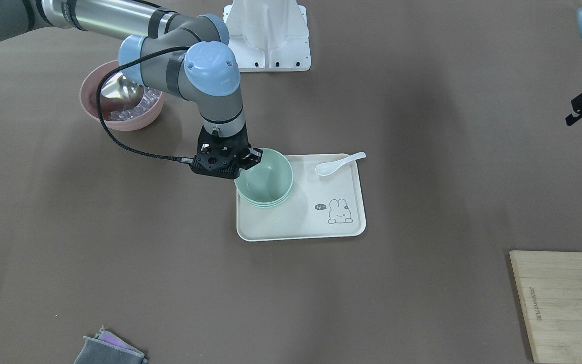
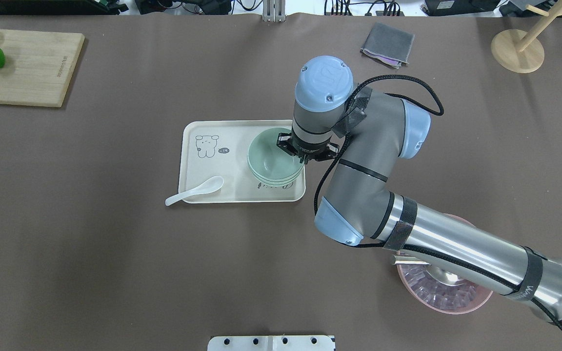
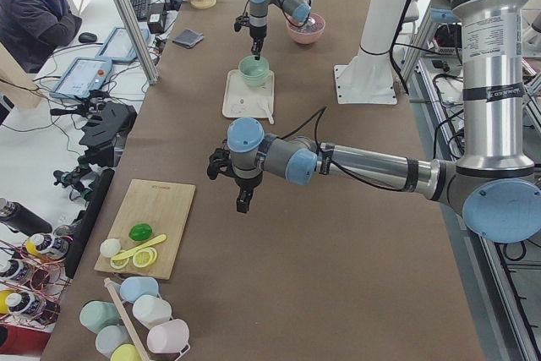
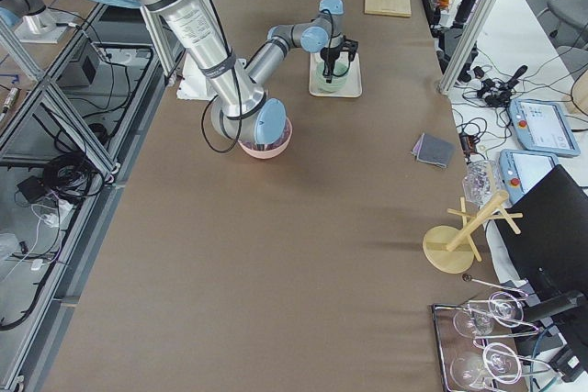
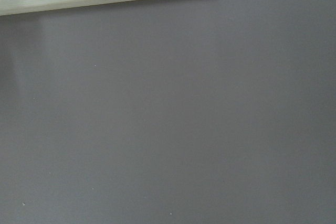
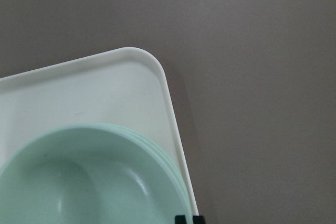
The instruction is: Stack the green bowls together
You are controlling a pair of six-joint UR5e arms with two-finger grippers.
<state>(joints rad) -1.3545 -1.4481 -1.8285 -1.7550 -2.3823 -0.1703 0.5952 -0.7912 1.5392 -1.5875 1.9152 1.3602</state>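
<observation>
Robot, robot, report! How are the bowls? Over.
Right gripper at rim of bowls, grip unclear. Left gripper aside, unclear too. All stacked on tray. Nothing in the way.

Mostly matt plastic on a dull tabletop, with one bright bit of metal.

On my screens the green bowls [image 1: 265,179] look like smooth matt plastic with a faint sheen inside. The cream tray [image 1: 301,227] under them has the same hard satin finish, with a printed rabbit. The white spoon [image 1: 340,163] is glossier; I cannot tell whether it is ceramic or plastic. The tabletop [image 1: 422,101] wears a flat brown matt covering. The pink bowl [image 1: 142,121] is matt outside, and the scoop [image 1: 122,87] in it is polished, mirror-bright metal. The cutting board [image 1: 559,303] is bare pale wood with visible grain. The folded cloth [image 1: 101,351] is soft grey fabric. The right arm [image 2: 456,253] shows brushed metal tubing and pale blue plastic caps.
</observation>
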